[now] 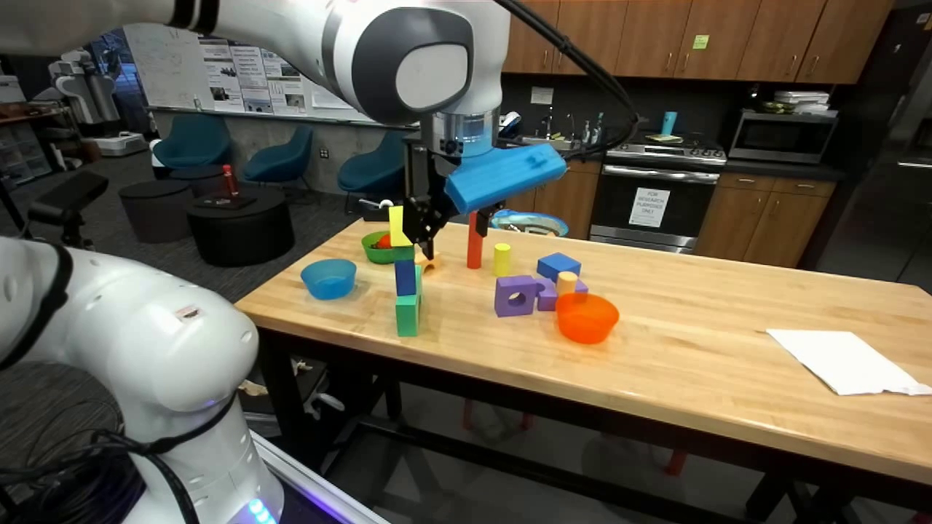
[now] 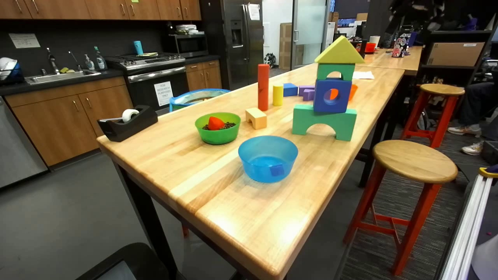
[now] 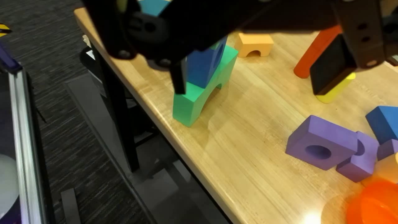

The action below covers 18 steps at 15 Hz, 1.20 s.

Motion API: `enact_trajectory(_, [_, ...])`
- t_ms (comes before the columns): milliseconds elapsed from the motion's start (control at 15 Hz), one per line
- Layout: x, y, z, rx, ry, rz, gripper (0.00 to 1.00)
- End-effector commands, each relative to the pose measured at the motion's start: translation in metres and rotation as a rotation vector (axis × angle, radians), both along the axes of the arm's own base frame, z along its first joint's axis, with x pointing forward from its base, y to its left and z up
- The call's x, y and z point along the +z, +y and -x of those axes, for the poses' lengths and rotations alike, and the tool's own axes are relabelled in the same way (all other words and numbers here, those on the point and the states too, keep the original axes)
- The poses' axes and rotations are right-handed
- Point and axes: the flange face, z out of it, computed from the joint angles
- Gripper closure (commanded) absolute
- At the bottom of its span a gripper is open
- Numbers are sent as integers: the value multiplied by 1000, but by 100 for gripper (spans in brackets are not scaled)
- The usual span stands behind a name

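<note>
My gripper (image 1: 457,236) hangs above the table with its jaws wide apart and nothing between them. In the wrist view the gripper (image 3: 253,77) comes in from the top. Nearest is a block tower: a green arch (image 2: 325,118) at the bottom, a blue block (image 2: 321,87) with a hole, a small green arch (image 2: 325,72) and a yellow triangle (image 2: 339,51) on top. One fingertip overlaps the green arch (image 3: 186,107) in the wrist view; contact cannot be told. The other finger partly hides a red cylinder (image 3: 311,59) and a yellow cylinder (image 3: 331,93), both upright.
Purple blocks (image 1: 514,295), a blue block (image 1: 559,265) and an orange bowl (image 1: 587,320) stand further along the table. At the near end are a blue bowl (image 2: 268,159), a green bowl (image 2: 218,136), an orange arch (image 2: 256,118) and a tape dispenser (image 2: 126,122).
</note>
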Motion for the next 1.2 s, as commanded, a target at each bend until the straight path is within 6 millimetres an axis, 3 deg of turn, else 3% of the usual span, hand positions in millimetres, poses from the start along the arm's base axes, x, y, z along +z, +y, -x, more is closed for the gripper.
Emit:
enact_trajectory(0, [-11, -17, -4, 87, -4, -20, 0])
enact_trajectory(200, [-22, -21, 0, 137, 0, 6, 0])
enact_trajectory(1133, [-23, -18, 1, 133, 8, -4, 0])
